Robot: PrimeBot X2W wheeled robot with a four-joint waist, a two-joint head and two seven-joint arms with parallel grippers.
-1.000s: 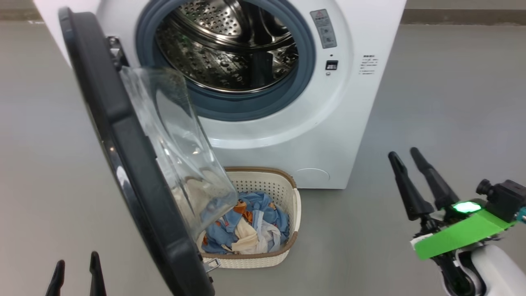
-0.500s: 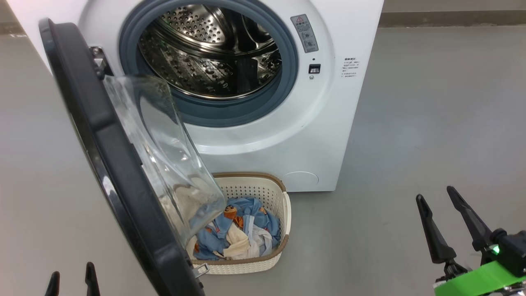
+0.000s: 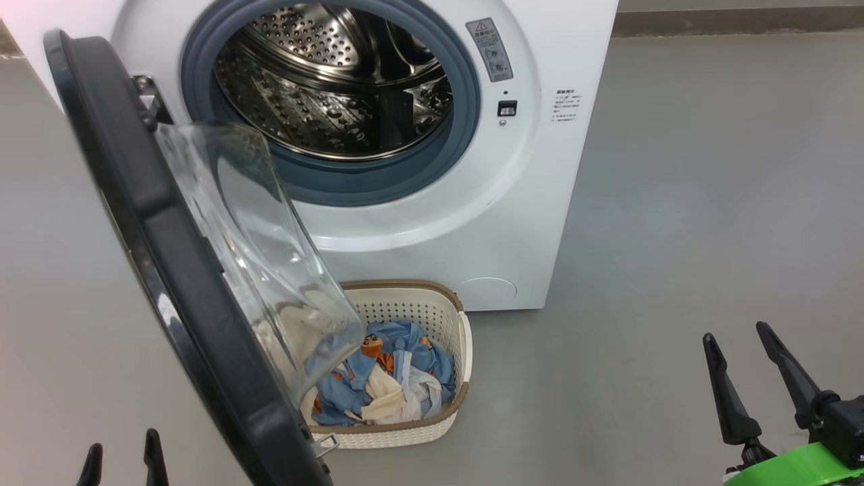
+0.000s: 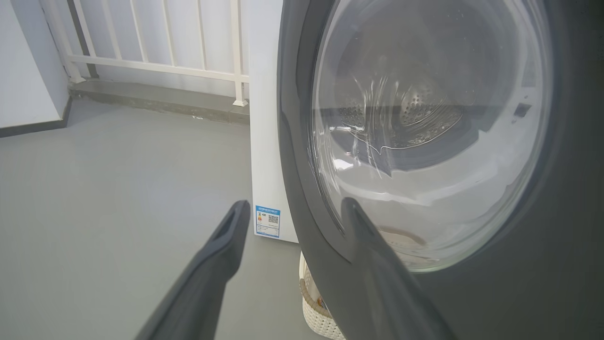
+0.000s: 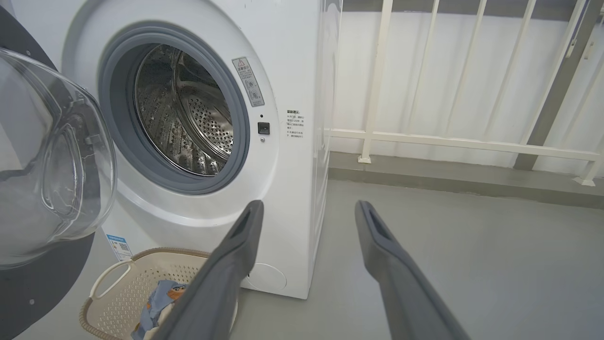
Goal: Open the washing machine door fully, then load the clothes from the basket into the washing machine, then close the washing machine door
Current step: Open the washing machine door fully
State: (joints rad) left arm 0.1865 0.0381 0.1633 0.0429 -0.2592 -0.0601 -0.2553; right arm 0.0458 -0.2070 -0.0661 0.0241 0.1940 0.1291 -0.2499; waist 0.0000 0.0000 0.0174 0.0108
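The white washing machine [image 3: 526, 223] stands ahead with its steel drum [image 3: 324, 81] exposed. The washing machine door [image 3: 135, 202] hangs open to the left, and its glass bowl [image 3: 256, 250] juts over the left part of the basket [image 3: 432, 432]. Blue, white and cream clothes [image 3: 398, 378] lie in the cream basket on the floor in front of the machine. My left gripper [image 3: 122, 440] is open and empty at the lower left, just outside the door's black rim [image 4: 302, 141]. My right gripper [image 3: 735, 331] is open and empty, low at the right, apart from the machine.
Grey floor [image 3: 709, 169] spreads to the right of the machine. A white railing [image 5: 462, 141] on a low kerb runs behind it. In the left wrist view, a blue label sticker [image 4: 267, 221] sits low on the machine's side, and more floor [image 4: 118, 189] lies left of the door.
The head view has shifted, so the machine sits further left in the picture. My right gripper has drawn back from the machine, down and to the right. The left gripper stays put.
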